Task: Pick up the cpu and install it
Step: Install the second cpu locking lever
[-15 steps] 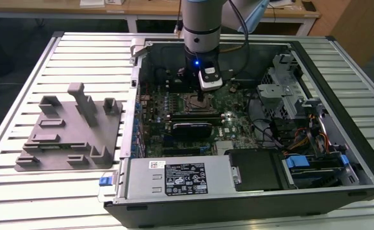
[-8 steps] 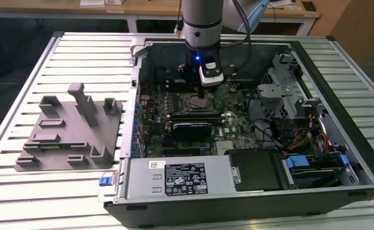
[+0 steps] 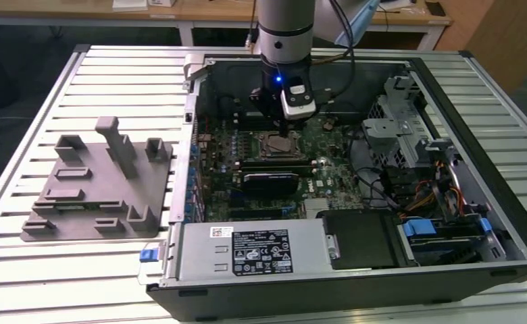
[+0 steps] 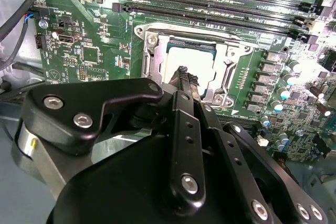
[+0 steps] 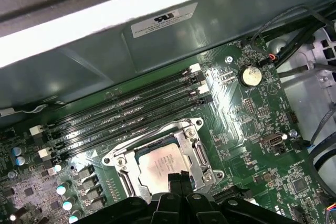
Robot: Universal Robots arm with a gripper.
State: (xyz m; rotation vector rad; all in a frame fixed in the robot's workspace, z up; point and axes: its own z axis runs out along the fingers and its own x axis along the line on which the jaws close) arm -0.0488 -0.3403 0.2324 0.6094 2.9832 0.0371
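In both wrist views the cpu (image 5: 160,162) (image 4: 191,56) is lying flat in the metal-framed socket (image 5: 197,153) directly beneath the jaws; the exterior view is showing the open computer case (image 3: 480,128) sitting on a slatted metal bench (image 3: 110,81), a grey fixture block (image 3: 101,182) well off beside the jaws. The gripper (image 4: 185,80) is hanging with its jaws drawn nearly together, tips just over the chip; whether they are touching it I cannot tell.

I'm seeing my silver-grey cylindrical arm (image 3: 284,27), blue light lit, above the matte black linkage gripper (image 4: 185,77) studded with silver screws.
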